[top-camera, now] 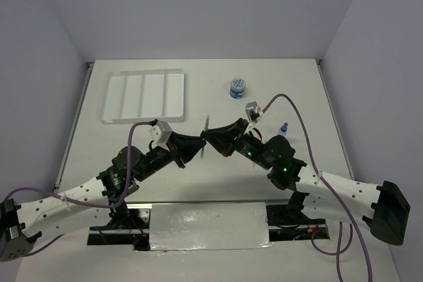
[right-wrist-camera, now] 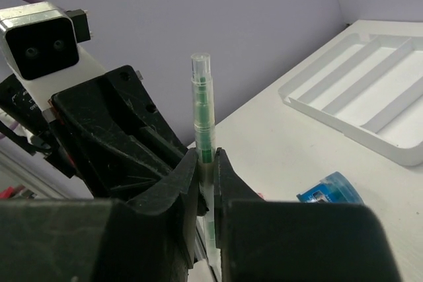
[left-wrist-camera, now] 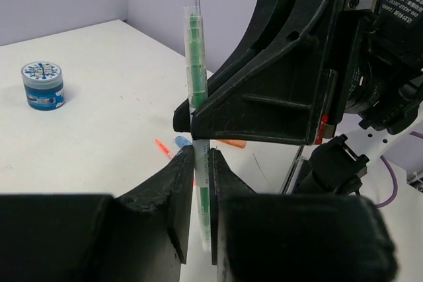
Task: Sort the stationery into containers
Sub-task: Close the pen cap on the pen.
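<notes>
A thin grey-green pen [top-camera: 205,130] is held upright in the air over the middle of the table, between both grippers. My left gripper [left-wrist-camera: 201,153] is shut on its lower part, and the pen [left-wrist-camera: 193,51] rises above the jaws. My right gripper [right-wrist-camera: 206,156] is shut on the same pen [right-wrist-camera: 201,104] from the opposite side. In the top view the left gripper [top-camera: 197,145] and the right gripper [top-camera: 209,138] meet tip to tip. The white four-compartment tray [top-camera: 144,96] lies at the far left, empty.
A blue round jar [top-camera: 238,88] stands at the far centre and also shows in the left wrist view [left-wrist-camera: 42,85]. A small blue piece [top-camera: 284,127] lies at the right. Under the grippers lie an orange pen [left-wrist-camera: 231,142], a pink piece [left-wrist-camera: 160,146] and a blue piece [left-wrist-camera: 182,141].
</notes>
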Robot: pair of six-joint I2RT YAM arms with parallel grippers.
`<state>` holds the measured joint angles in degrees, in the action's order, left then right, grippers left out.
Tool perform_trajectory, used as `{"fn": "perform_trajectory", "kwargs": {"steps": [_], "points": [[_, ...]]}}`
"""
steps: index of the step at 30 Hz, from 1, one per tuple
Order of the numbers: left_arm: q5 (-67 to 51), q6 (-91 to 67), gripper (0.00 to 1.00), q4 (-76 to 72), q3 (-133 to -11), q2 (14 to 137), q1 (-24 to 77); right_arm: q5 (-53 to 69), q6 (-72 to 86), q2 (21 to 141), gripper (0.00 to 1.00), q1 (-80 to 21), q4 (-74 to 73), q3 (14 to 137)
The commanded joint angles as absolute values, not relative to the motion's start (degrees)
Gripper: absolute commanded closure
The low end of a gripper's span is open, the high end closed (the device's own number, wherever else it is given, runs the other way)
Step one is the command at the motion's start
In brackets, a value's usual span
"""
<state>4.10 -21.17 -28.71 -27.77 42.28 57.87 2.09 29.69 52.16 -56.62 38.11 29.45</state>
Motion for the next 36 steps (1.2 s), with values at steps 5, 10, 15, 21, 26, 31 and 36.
{"fn": "perform_trajectory", "kwargs": {"steps": [5, 10, 15, 21, 26, 31, 36], "points": [[-1.93, -20.04, 0.50, -30.41, -31.46, 46.13, 58.01, 5.97, 30.67, 51.50, 0.96, -57.04, 42.01, 29.62], [-0.79, -20.04, 0.96, -29.71, -32.34, 47.72, 57.92, 6.42, 30.50, 51.15, 0.96, -57.13, 41.66, 30.06], [-0.26, -20.21, 1.00, -30.14, -31.47, 46.15, 57.92, 6.50, 29.89, 50.71, 0.81, -57.13, 41.05, 29.88], [-0.79, -19.86, 1.00, -29.27, -31.38, 44.47, 57.92, 2.82, 26.99, 48.96, 0.35, -57.04, 37.10, 31.54], [-1.84, -20.13, 1.00, -28.92, -31.20, 44.91, 57.92, 0.18, 23.48, 49.30, 0.35, -57.13, 31.12, 35.68], [-2.55, -19.95, 1.00, -28.48, -30.94, 45.26, 58.01, 0.09, 20.48, 50.27, 0.38, -57.04, 27.08, 40.51], [-2.90, -19.78, 1.00, -28.39, -30.67, 45.00, 58.01, -1.14, 19.69, 51.50, 0.45, -56.95, 25.93, 42.19]]}}
